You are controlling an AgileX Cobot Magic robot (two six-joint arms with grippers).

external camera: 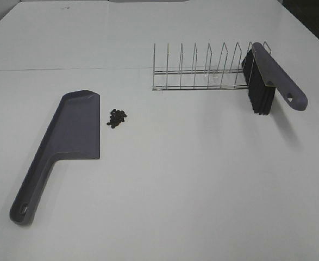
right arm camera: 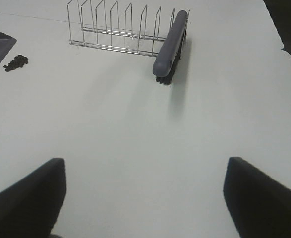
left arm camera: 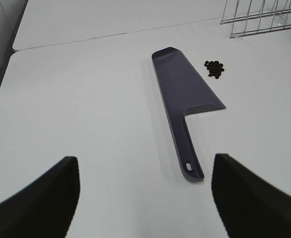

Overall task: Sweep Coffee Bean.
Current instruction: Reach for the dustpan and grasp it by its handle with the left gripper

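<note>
A small pile of dark coffee beans (external camera: 117, 118) lies on the white table just right of the grey-purple dustpan (external camera: 67, 138). The dustpan lies flat with its handle toward the near left. Both also show in the left wrist view: beans (left arm camera: 214, 69), dustpan (left arm camera: 185, 96). A grey-purple brush with black bristles (external camera: 268, 79) stands in the right end of a wire rack (external camera: 202, 70); it shows in the right wrist view (right arm camera: 170, 44), with the beans (right arm camera: 16, 62) far off. My left gripper (left arm camera: 145, 198) is open above the table near the dustpan handle. My right gripper (right arm camera: 145, 198) is open, short of the brush.
The wire rack (right arm camera: 115, 29) has several empty slots left of the brush. A seam (external camera: 67, 69) runs across the table behind the dustpan. The table's edge and a dark floor (right arm camera: 289, 25) lie to the far right.
</note>
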